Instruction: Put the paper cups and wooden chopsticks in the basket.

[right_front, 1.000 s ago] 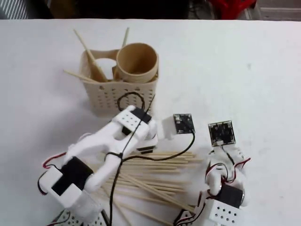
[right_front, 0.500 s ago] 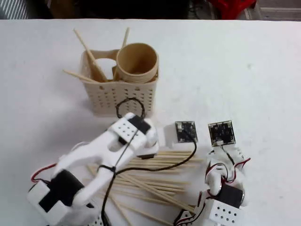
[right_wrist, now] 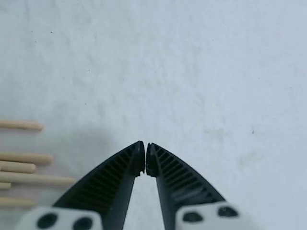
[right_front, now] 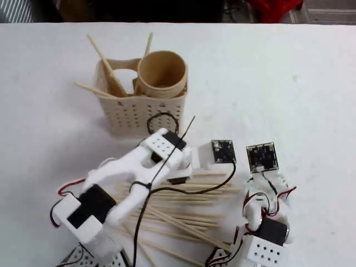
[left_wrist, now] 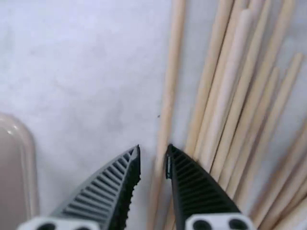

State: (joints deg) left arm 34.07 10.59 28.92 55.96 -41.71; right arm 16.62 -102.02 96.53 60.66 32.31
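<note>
The perforated beige basket (right_front: 139,114) stands at the back left. It holds a tan paper cup (right_front: 162,72) and a few wooden chopsticks (right_front: 104,58) that stick out of it. A loose pile of chopsticks (right_front: 189,208) lies on the table in front of the basket. My left gripper (left_wrist: 153,160) is down at the pile's near-basket edge, slightly open, with a single chopstick (left_wrist: 169,91) running between its fingertips. The left arm (right_front: 158,153) covers that spot from above. My right gripper (right_wrist: 145,158) is shut on nothing over bare table, just right of the chopstick ends (right_wrist: 21,125).
The right arm (right_front: 264,214) sits folded at the front right. A black cable (right_front: 167,186) loops across the left arm and the pile. The white table (right_front: 278,83) is bare to the right and behind. A beige rounded edge (left_wrist: 17,163) shows beside the left fingers.
The left arm drew back toward the front edge, then came forward and right again over the pile's far edge. The right arm, basket and pile have not moved.
</note>
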